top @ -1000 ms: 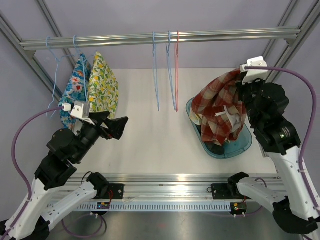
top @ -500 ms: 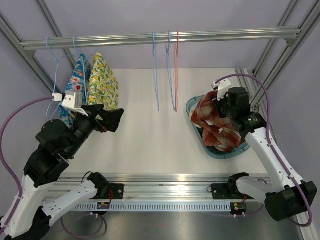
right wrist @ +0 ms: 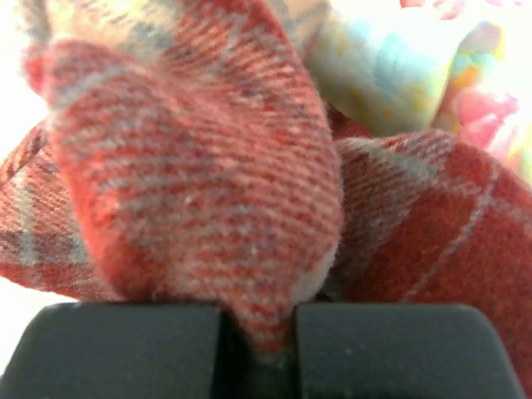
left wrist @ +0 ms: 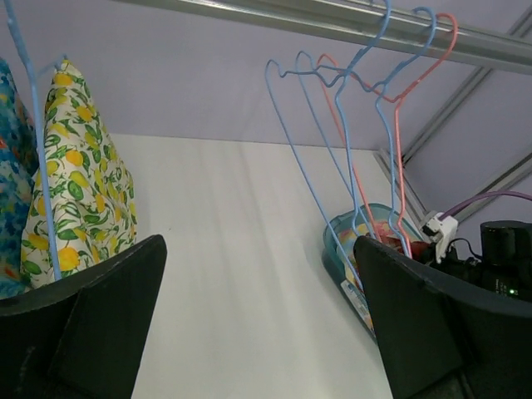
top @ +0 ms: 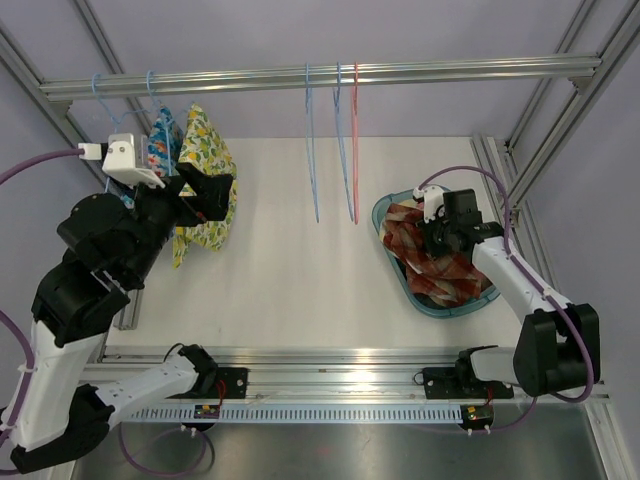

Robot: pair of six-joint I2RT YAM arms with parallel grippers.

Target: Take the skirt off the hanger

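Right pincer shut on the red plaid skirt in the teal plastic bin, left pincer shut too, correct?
No: the left pincer is open, jaws wide apart in the left wrist view. The right pincer does pinch the red plaid skirt.

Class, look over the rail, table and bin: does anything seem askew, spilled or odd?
Nothing is spilled or damaged. The plaid skirt sits crumpled in the teal bin, one fold pinched in the shut right gripper; three hangers hang bare.
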